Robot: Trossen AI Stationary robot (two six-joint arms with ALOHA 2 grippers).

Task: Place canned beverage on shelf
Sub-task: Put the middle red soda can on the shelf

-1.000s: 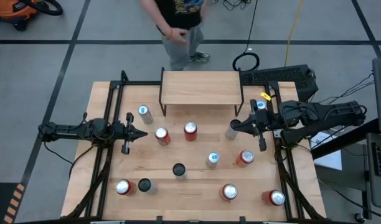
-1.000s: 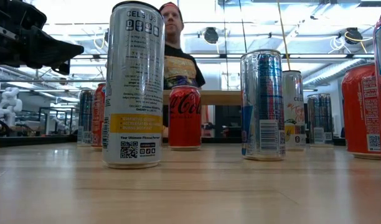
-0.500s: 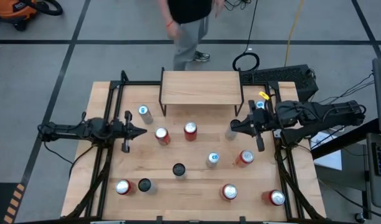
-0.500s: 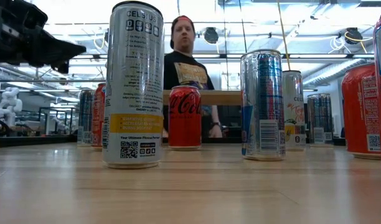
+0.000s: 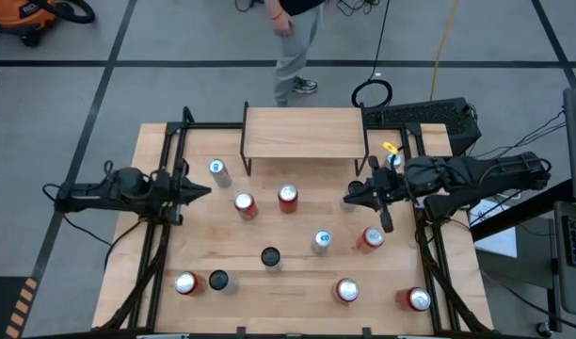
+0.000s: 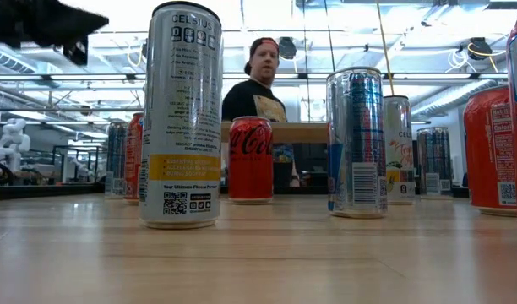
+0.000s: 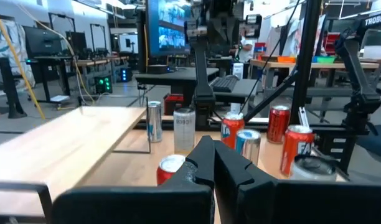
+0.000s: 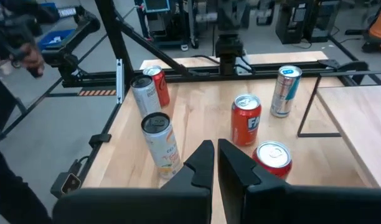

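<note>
The right gripper [image 5: 348,200], clenched and empty, has crept left toward the red cans [image 5: 287,197], while the left gripper [image 5: 206,191], also clenched, pulled back, so the shelf [image 5: 304,132] has no can yet.

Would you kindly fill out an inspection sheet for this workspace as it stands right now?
Surface: wooden table, cans scattered across it.
Job's things: shelf at the far edge, top bare; red cans and stand nearest it, a slim silver can to its left.
Clutter: nothing seen.
Grippers: left gripper shut, holding nothing, left of the cans; right gripper shut, holding nothing, over the right-hand ones.
Cables: yellow cable on the floor.
Surroundings: person beyond the shelf; orange vacuum.
</note>
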